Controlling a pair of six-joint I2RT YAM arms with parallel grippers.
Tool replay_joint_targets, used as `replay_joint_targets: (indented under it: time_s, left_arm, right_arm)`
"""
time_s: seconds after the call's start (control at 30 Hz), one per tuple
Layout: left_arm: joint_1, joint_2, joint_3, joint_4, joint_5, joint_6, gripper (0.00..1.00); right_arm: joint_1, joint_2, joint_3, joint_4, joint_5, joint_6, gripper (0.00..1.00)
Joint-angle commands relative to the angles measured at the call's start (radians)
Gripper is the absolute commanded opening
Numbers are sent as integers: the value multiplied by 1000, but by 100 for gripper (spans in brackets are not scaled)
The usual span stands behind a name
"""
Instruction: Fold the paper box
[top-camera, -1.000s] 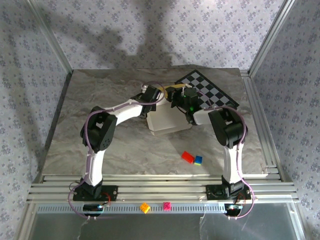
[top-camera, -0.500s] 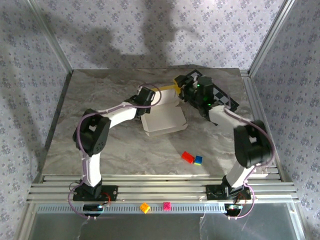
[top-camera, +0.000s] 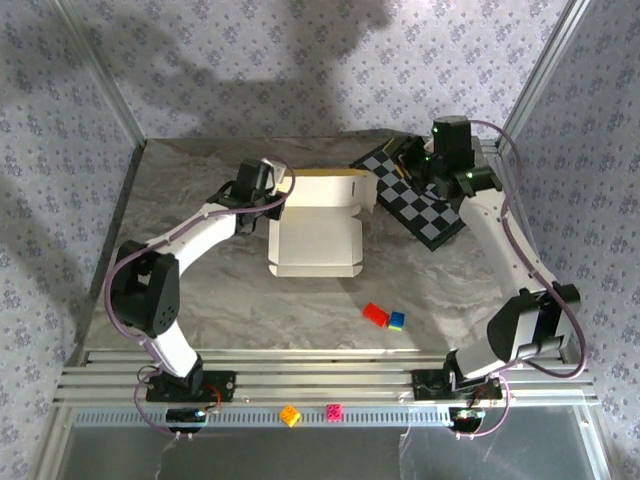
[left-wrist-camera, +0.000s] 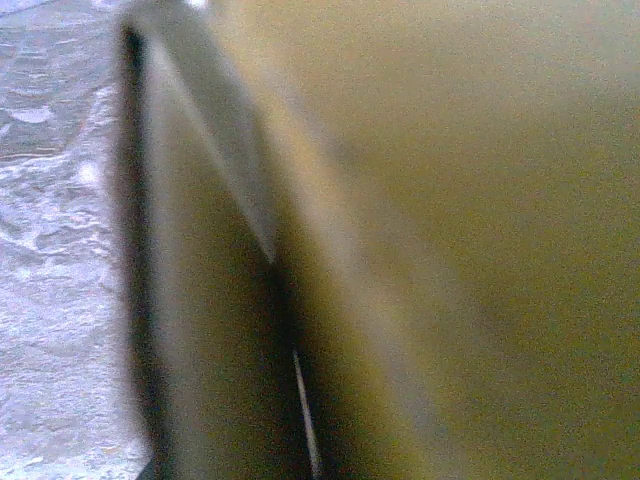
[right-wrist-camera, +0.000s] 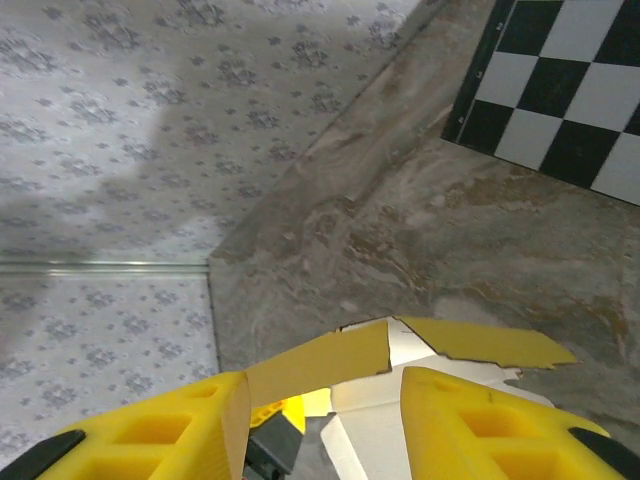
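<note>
Clenching the box (top-camera: 315, 240) by its far-left corner is the left claw (top-camera: 277, 190); the right claw (right-wrist-camera: 320, 420) hangs released.

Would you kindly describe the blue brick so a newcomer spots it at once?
On the marble table, look nearer than the paper box. Of two bricks lying together there, the blue brick is the smaller, right of the red brick.

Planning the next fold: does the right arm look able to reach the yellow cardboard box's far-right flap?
Probably yes: its open fingers face that flap of the yellow cardboard box, nothing between.
</note>
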Motion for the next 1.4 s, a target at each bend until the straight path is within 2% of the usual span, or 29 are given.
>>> replay_joint_targets:
  time_s: [0.0, 0.17, 0.33, 0.53, 0.73, 1.03, 1.13, 1.23, 1.37]
  left_arm:
    - [1, -45, 41, -47, 95, 35, 0]
    - [-6, -93, 14, -51, 132, 42, 0]
    - [0, -123, 5, -84, 208, 82, 0]
    - [22, -144, 6, -121, 273, 105, 0]
    - [44, -174, -43, -73, 345, 128, 0]
    - [64, -158, -51, -63, 405, 120, 0]
    - [63, -150, -45, -60, 420, 106, 0]
    - [63, -140, -14, -88, 440, 87, 0]
    - [63, -121, 50, -163, 454, 73, 0]
  right_arm:
    - [38, 27, 89, -216, 45, -23, 45]
    - [76, 63, 127, -247, 22, 64, 42]
    - [130, 57, 167, -305, 61, 98, 40]
    - [186, -11, 205, -411, 214, 117, 39]
    - [205, -96, 196, -417, 281, 138, 39]
    - [241, -163, 156, -344, 243, 149, 40]
    - [223, -198, 84, -229, 159, 29, 43]
    - [166, -260, -16, -124, 35, -232, 46]
    - [36, -443, -300, 116, -170, -459, 51]
